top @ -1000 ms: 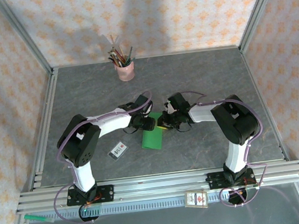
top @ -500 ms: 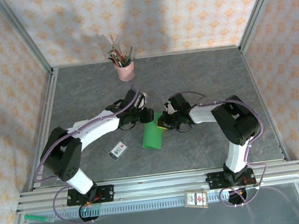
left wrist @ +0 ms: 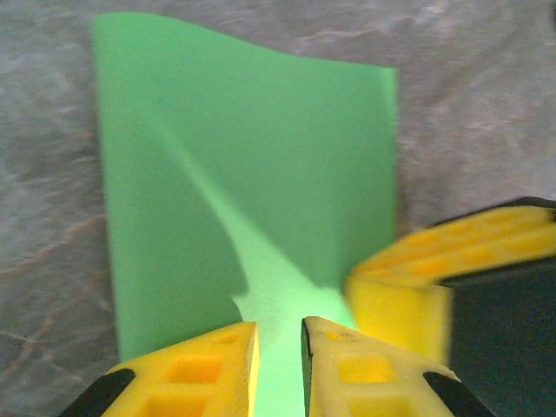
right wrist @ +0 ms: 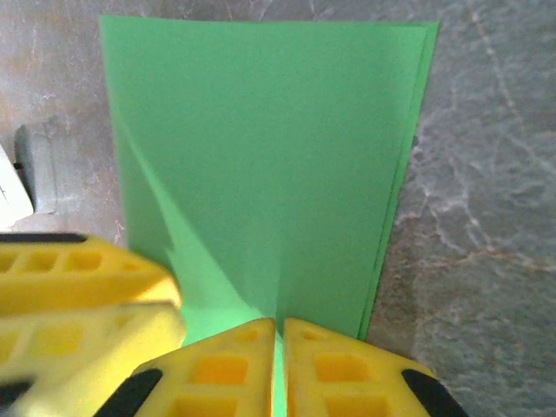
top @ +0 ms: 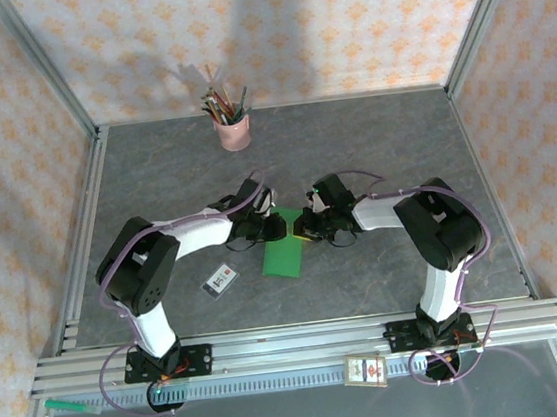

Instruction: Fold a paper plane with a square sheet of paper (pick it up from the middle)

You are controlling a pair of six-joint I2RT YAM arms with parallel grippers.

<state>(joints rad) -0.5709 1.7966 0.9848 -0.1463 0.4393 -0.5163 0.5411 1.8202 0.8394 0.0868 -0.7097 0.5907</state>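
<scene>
I judged the thin bright green paper sheet [right wrist: 261, 130] limp, best held by its edge; the right gripper [right wrist: 279, 326] pinched it there, and the left gripper [left wrist: 279, 328] straddled it, barely apart.

One table [top: 382, 146]. One square sheet of paper [top: 284, 256], green, near the middle of it. Two arms, two grippers: left gripper [top: 282, 227] and right gripper [top: 304, 231], four yellow fingers [right wrist: 217, 358] in all. One pink cup [top: 234, 134] toward the far edge, with a bunch of pencils [top: 218, 103] too fine to count. One small white card [top: 220, 279] left of the sheet. One more tag [top: 366, 370] on the near rail. One green stick [top: 71, 403] by the near left corner.
</scene>
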